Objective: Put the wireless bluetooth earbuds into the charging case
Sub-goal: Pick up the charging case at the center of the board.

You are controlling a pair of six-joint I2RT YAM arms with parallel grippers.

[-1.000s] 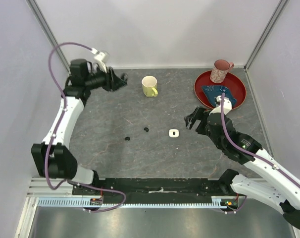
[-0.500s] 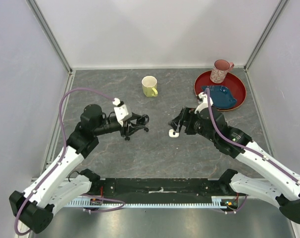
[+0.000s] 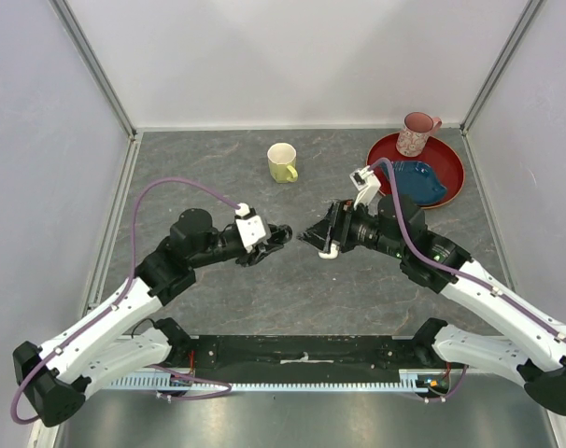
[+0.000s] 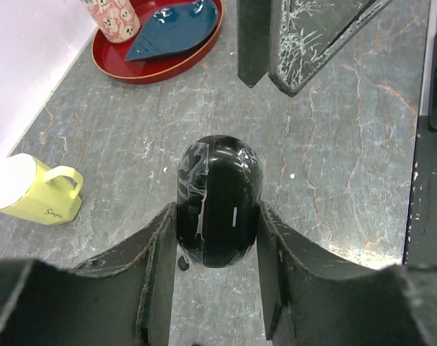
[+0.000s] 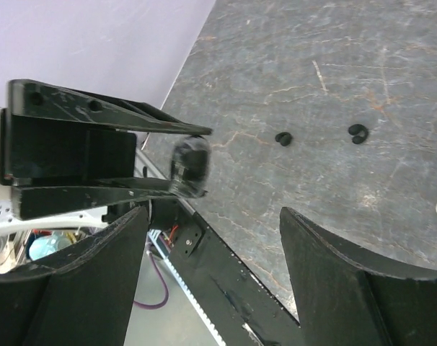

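Note:
My left gripper [image 4: 218,213] is shut on a glossy black charging case [image 4: 218,200], closed, held above the table. It also shows in the right wrist view [image 5: 190,164]. In the top view the left gripper [image 3: 281,232] faces my right gripper [image 3: 310,236] tip to tip at mid-table. The right gripper [image 5: 215,216] is open and empty. Two black earbuds [image 5: 283,138] [image 5: 358,132] lie on the table beyond the case. A small white piece [image 3: 328,250] lies under the right gripper; I cannot tell whether it is buds or a case.
A yellow mug [image 3: 282,162] stands at the back middle. A red tray [image 3: 371,168] at the back right holds a pink cup [image 3: 417,133] and a blue dish [image 3: 421,181]. The black rail [image 3: 302,350] runs along the near edge.
The left arm has swung from the back left corner to mid-table. The right gripper has moved left over the white piece. The two grippers now face each other closely.

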